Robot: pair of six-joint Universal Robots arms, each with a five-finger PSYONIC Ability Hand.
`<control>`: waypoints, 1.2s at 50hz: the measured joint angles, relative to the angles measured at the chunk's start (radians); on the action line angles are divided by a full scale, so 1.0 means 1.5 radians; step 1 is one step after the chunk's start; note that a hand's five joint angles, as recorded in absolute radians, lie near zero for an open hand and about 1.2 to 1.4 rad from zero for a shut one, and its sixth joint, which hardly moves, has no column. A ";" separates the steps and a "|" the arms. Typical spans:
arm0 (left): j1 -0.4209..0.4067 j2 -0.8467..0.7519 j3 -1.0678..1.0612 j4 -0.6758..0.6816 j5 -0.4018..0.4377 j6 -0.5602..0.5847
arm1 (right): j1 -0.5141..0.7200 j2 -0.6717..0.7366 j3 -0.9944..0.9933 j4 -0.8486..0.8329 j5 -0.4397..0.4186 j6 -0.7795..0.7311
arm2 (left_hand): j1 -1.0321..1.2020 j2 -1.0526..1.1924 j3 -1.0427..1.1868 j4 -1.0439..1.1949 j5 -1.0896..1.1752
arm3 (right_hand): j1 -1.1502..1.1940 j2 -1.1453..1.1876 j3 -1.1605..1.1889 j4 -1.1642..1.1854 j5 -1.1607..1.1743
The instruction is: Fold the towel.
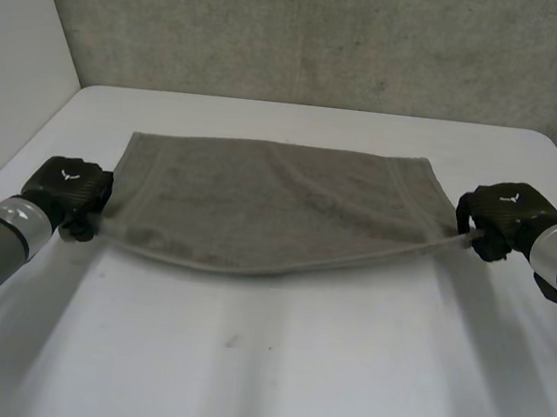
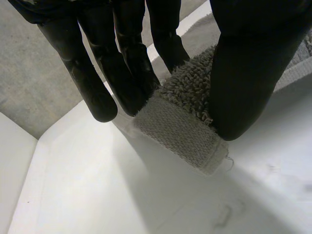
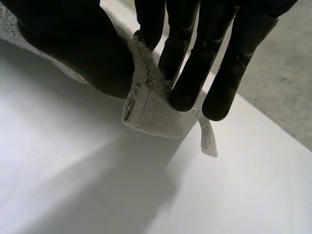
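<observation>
We see the grey-green terry towel [image 1: 269,202] stretched across the middle of the head view over the white table [image 1: 270,369]. Our black left hand [image 1: 67,190] pinches its near corner at mid-left between thumb and fingers, and our black right hand [image 1: 504,216] pinches the one at mid-right.

Pretty plain setup: a white table [image 1: 257,397] sits right up against a rough grey concrete wall [image 1: 329,33] along its far edge. A smooth white panel [image 1: 15,48] stands by the table's far left corner. The tabletop has a small dark smudge [image 1: 231,341] near its middle, with even, soft light.
</observation>
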 measured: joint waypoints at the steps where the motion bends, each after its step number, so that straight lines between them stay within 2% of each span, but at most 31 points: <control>1: 0.000 0.008 -0.008 -0.001 0.000 0.000 | 0.000 -0.003 0.001 0.015 -0.001 -0.014 | 0.000 0.000 0.000 0.000 0.000 | 0.000 0.000 0.000 0.000 0.000; 9: -0.001 0.100 -0.089 -0.063 0.003 0.005 | -0.024 -0.046 0.040 0.206 -0.009 -0.169 | 0.002 0.000 0.000 0.000 0.000 | 0.000 0.000 0.000 0.000 0.000; 16: 0.015 0.200 -0.154 -0.153 0.033 0.005 | -0.077 -0.141 0.112 0.281 -0.012 -0.267 | 0.002 0.000 0.000 0.000 0.000 | 0.000 0.000 0.000 0.000 0.000; 23: 0.052 0.256 -0.193 -0.178 0.091 0.005 | -0.094 -0.191 0.147 0.276 -0.028 -0.292 | 0.002 0.000 0.000 0.000 0.000 | 0.000 0.000 0.000 0.000 0.000; 30: 0.067 0.221 -0.202 -0.146 0.141 0.006 | -0.089 -0.186 0.171 0.219 -0.063 -0.271 | 0.002 0.000 0.001 0.000 0.000 | 0.000 0.000 0.000 0.000 0.000; 34: 0.067 0.187 -0.201 -0.127 0.146 0.007 | -0.087 -0.172 0.181 0.192 -0.068 -0.258 | -0.028 -0.041 -0.038 -0.034 0.000 | 0.001 0.000 0.000 0.000 0.000; 35: 0.068 0.172 -0.201 -0.120 0.147 0.007 | -0.087 -0.167 0.185 0.182 -0.069 -0.254 | -0.106 -0.115 -0.112 -0.114 0.000 | 0.001 0.000 0.000 0.000 0.000; 40: 0.070 0.146 -0.200 -0.103 0.146 0.007 | -0.087 -0.155 0.197 0.162 -0.069 -0.248 | -0.228 -0.238 -0.233 -0.234 0.000 | 0.001 0.001 0.000 0.000 0.000; 48: 0.073 0.137 -0.207 -0.076 0.144 0.007 | -0.088 -0.154 0.213 0.145 -0.068 -0.248 | -0.256 -0.268 -0.265 -0.267 -0.010 | 0.001 0.001 0.000 0.000 0.000; 50: 0.073 0.137 -0.209 -0.073 0.144 0.007 | -0.089 -0.154 0.215 0.143 -0.068 -0.248 | -0.257 -0.270 -0.266 -0.269 0.100 | 0.001 0.001 0.000 0.000 0.000; 60: 0.073 0.140 -0.223 -0.060 0.144 0.007 | -0.092 -0.155 0.227 0.133 -0.069 -0.248 | -0.257 -0.270 -0.266 -0.268 0.107 | 0.001 0.001 0.000 0.000 0.000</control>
